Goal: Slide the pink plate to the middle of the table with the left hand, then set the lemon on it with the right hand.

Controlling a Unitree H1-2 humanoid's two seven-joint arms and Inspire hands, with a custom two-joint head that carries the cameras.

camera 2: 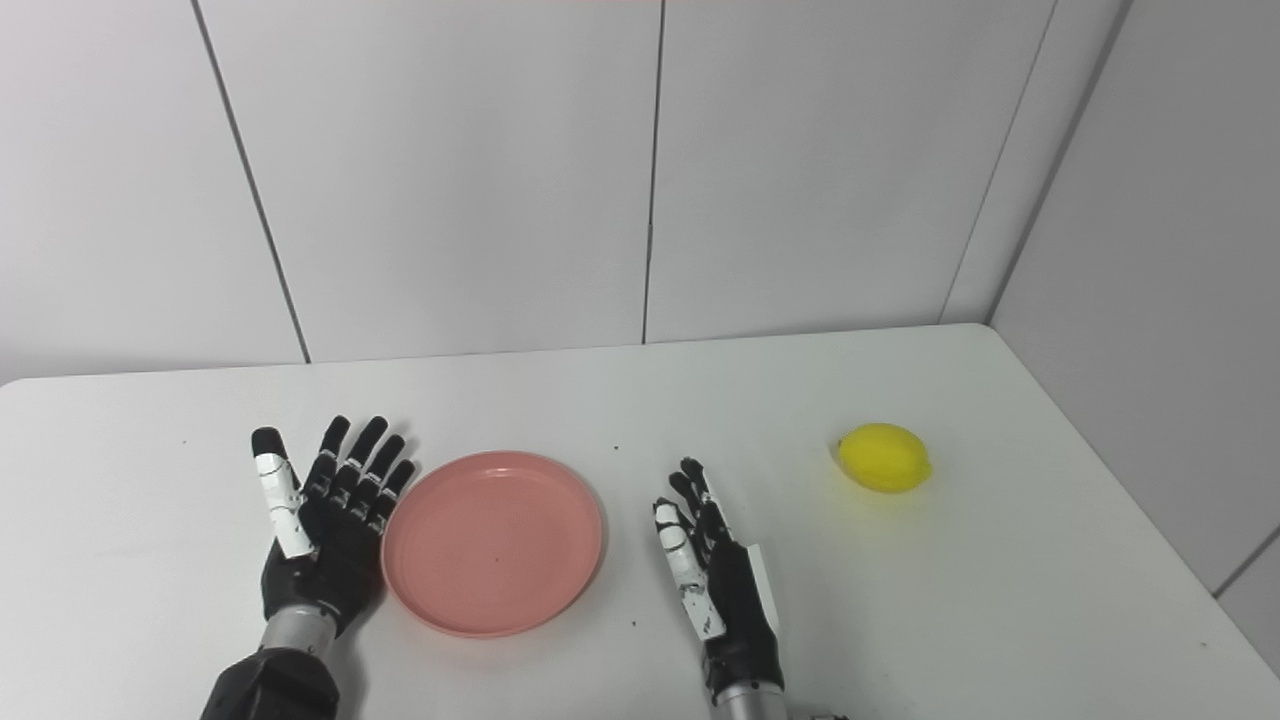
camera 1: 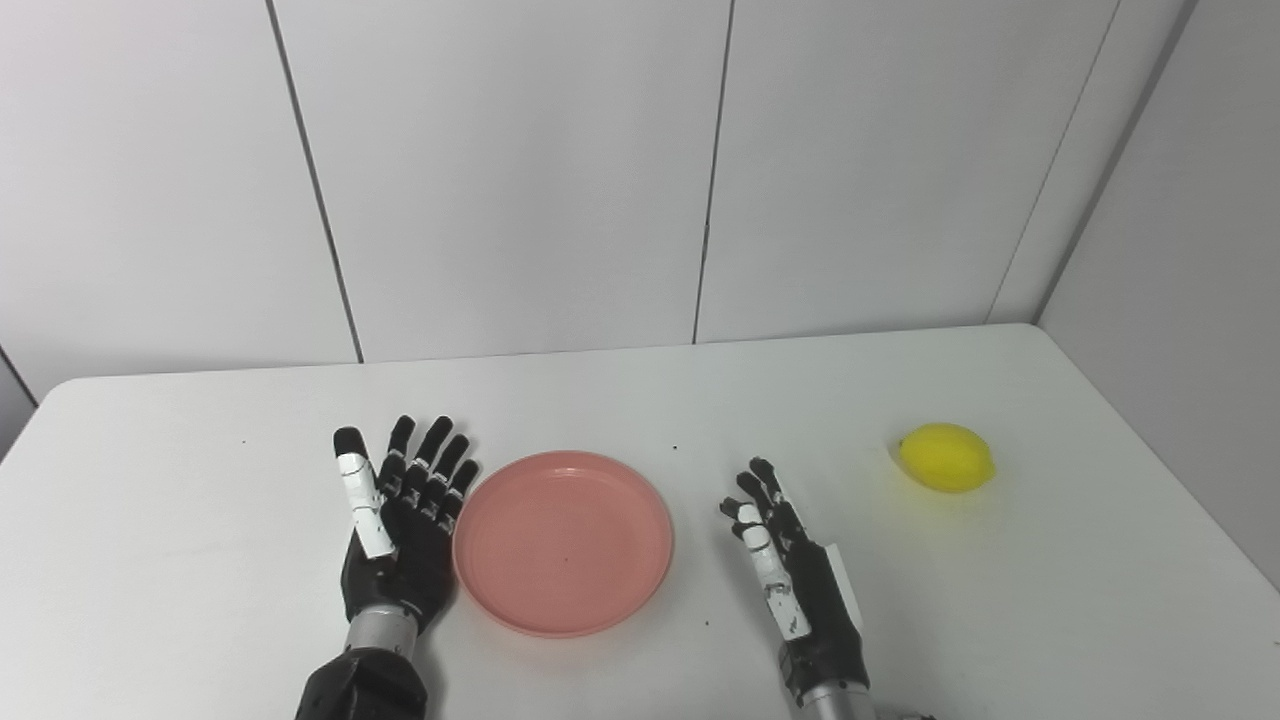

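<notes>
Flanking the pink plate (camera 1: pixel 563 541), both hands, only the left's fingers (camera 1: pixel 430 465) spread wide, lemon (camera 1: pixel 946 457) well apart.

Both head views are brightly and evenly lit, with soft, diffuse light that seems to come from above. The white table (camera 1: pixel 620 400) is near overexposed, and its far edge fades into the pale wall panels (camera 1: pixel 500 170) with little contrast. Shadows are faint and short: a soft grey smudge under the lemon (camera 1: pixel 946 457), a thin dark rim along the near edge of the pink plate (camera 1: pixel 563 541), and weak shading beside the left hand (camera 1: pixel 400 520) and the right hand (camera 2: pixel 715 570). No hard glare shows. Focus is fairly sharp throughout, with slight softness and compression noise on the dark fingers. Straight panel seams lean outward toward the frame edges, a mild wide-angle effect.
</notes>
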